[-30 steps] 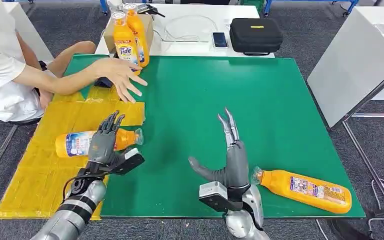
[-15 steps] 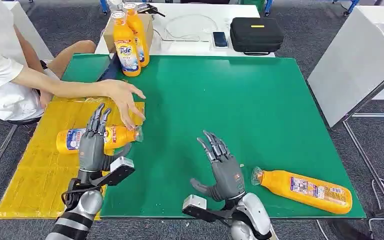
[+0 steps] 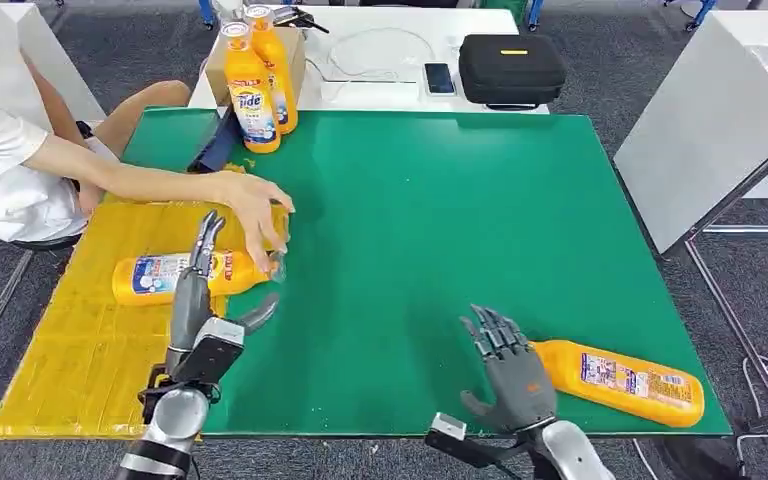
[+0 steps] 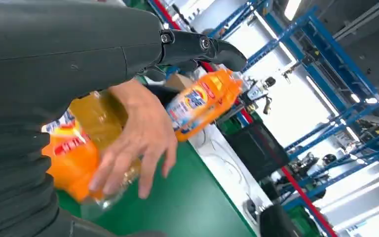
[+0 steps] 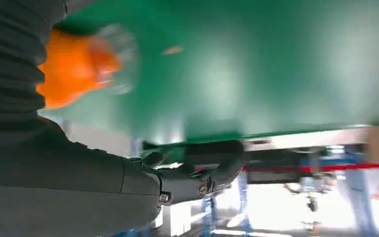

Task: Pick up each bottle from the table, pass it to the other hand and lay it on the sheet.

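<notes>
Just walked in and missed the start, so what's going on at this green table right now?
A humanoid robot is reaching for an orange bottle to lay on a yellow sheet. One bottle lies on the sheet, and a person's hand is on its neck end. The robot's left hand is open beside that bottle. Its right hand is open at the cap end of another bottle lying on the green table. Two more bottles stand at the far edge.
</notes>
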You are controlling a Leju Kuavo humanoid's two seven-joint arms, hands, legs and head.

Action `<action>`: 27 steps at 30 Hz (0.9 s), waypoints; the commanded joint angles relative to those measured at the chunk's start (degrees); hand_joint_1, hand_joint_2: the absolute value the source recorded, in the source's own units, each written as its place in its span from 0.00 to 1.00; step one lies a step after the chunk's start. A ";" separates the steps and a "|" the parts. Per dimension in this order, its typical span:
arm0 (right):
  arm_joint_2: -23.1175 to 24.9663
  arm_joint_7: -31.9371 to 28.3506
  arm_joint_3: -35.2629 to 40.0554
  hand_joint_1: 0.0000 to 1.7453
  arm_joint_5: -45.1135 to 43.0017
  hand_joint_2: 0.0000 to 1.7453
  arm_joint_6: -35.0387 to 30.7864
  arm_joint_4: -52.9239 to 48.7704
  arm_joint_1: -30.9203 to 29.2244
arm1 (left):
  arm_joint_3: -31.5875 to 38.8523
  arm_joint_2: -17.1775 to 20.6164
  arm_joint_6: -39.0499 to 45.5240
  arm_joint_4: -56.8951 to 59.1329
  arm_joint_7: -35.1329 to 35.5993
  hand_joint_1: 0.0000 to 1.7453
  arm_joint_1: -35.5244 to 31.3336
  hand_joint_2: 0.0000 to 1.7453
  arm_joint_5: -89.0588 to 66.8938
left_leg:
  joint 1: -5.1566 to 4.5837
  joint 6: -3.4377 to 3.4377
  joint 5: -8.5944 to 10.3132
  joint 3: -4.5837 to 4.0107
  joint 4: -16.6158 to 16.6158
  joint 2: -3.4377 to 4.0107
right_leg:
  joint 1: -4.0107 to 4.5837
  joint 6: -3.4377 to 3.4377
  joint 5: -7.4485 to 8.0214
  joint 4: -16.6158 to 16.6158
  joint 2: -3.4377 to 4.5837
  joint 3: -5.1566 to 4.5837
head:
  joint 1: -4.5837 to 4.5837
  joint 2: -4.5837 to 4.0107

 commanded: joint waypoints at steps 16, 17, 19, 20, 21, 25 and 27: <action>-5.11 3.28 -26.35 0.00 5.45 1.00 4.85 6.95 -0.56 | -3.06 -2.08 -2.85 5.27 0.03 0.00 -4.27 1.00 4.03 | 0.06 -0.09 -0.09 0.20 -0.03 -0.09 | 0.04 0.01 0.01 -0.08 0.05 0.40 | 0.02 -0.02; -5.15 2.86 -26.43 0.00 5.06 1.00 5.81 6.96 -0.50 | -3.08 -2.05 -3.33 5.16 -0.06 0.00 -4.31 1.00 4.69 | 0.05 -0.06 -0.06 0.15 -0.04 -0.03 | 0.04 0.05 0.05 -0.09 0.07 0.71 | 0.00 0.00; -6.53 2.39 -26.97 0.00 4.50 1.00 8.51 8.08 -0.45 | -3.33 -1.86 -3.96 4.73 -0.27 0.00 -4.40 1.00 5.31 | 0.06 -0.07 -0.10 0.23 0.01 -0.01 | 0.04 0.08 0.06 -0.05 0.09 0.82 | 0.00 -0.02; -7.16 1.86 -27.20 0.00 4.05 1.00 9.91 8.50 -0.27 | -3.47 -1.75 -4.06 4.63 -0.26 0.00 -4.40 1.00 5.36 | 0.07 -0.14 -0.18 0.40 0.04 -0.03 | 0.04 0.04 -0.03 -0.03 0.11 0.98 | 0.00 -0.02; -7.59 1.71 -27.67 0.00 3.86 1.00 10.50 8.73 0.00 | -3.55 -1.70 -4.36 4.57 -0.18 0.00 -4.41 1.00 5.57 | 0.06 -0.10 -0.12 0.31 0.02 -0.02 | 0.03 0.06 0.02 -0.04 0.07 0.89 | -0.02 -0.02; -8.45 1.37 -28.79 0.00 3.68 1.00 13.78 8.92 1.08 | -3.66 -1.43 -4.50 4.21 -0.16 0.00 -4.11 1.00 5.61 | 0.08 -0.12 -0.18 0.41 0.05 -0.05 | 0.04 0.04 -0.03 -0.05 0.09 0.99 | -0.02 -0.02; -9.42 0.94 -29.02 0.00 3.23 1.00 15.89 9.05 2.24 | -3.56 -1.33 -4.55 4.28 -0.15 0.00 -4.03 1.00 5.66 | 0.08 -0.07 -0.12 0.28 0.02 0.00 | 0.05 0.07 0.03 -0.06 0.09 0.85 | -0.02 -0.02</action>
